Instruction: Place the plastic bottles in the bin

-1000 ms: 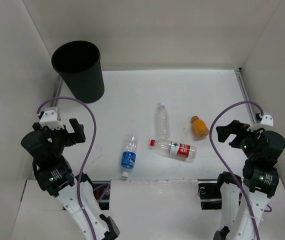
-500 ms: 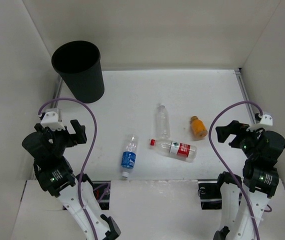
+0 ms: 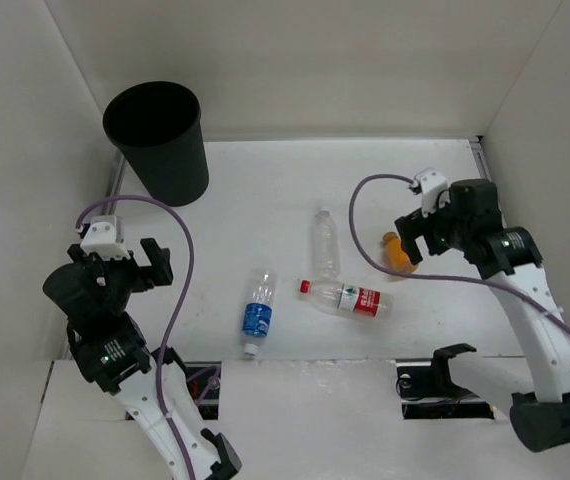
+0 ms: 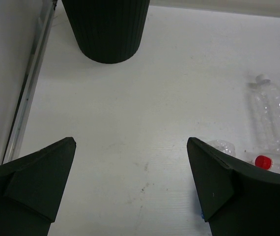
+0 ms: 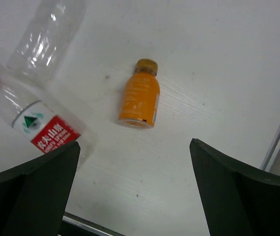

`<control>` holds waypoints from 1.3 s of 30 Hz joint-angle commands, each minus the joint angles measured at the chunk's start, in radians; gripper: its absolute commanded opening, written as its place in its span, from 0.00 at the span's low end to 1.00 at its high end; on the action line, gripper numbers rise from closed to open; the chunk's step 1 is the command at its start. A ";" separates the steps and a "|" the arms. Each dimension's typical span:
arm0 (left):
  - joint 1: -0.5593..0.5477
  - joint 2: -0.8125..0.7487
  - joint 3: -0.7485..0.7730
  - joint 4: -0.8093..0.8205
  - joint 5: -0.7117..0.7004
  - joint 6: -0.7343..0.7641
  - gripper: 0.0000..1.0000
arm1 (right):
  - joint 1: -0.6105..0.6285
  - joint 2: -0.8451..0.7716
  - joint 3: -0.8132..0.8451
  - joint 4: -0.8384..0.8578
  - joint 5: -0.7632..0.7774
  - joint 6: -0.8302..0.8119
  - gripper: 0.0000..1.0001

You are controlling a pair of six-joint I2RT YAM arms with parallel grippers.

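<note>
Right wrist view: orange bottle (image 5: 140,96) lies on the table (image 5: 218,64) just ahead of the right gripper (image 5: 134,143), centred between its two fingers, which are spread wide and hold nothing.
Long axis: runs away from the camera, cap far, base near; the jaw gap crosses it, so the fingers would likely come down on its two flanks.
Neighbours: red-label bottle (image 5: 37,130) lies just beside the left finger and apart from the orange one; clear bottle (image 5: 46,34) lies beyond it.
Top view: right gripper hangs over the orange bottle at the table's right side, partly hiding it.
Nearer arm: right. Left gripper (image 3: 130,262) is spread and empty at the near left, well apart from this bottle.
Other bottle: blue-label bottle (image 3: 257,312) lies nearest the left arm.
Bin (image 3: 157,140): stands in the far left corner, well apart from the orange bottle; all four bottles lie on the table.
</note>
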 commanded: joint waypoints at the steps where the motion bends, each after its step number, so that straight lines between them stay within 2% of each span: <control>1: -0.002 -0.013 0.002 0.064 0.026 -0.007 1.00 | 0.051 0.076 -0.024 0.021 0.094 -0.176 1.00; 7: 0.001 -0.019 0.045 0.066 0.041 -0.005 1.00 | -0.009 0.226 -0.010 0.070 0.012 -0.107 1.00; 15: 0.010 0.001 0.087 0.058 0.041 0.007 1.00 | -0.027 0.308 -0.036 0.071 -0.017 -0.032 1.00; 22: 0.009 0.036 0.116 0.072 0.046 0.008 1.00 | -0.067 0.391 -0.072 0.091 -0.018 -0.030 1.00; 39: 0.006 0.039 0.137 0.077 0.051 0.014 1.00 | -0.018 0.558 -0.124 0.261 0.000 0.021 0.99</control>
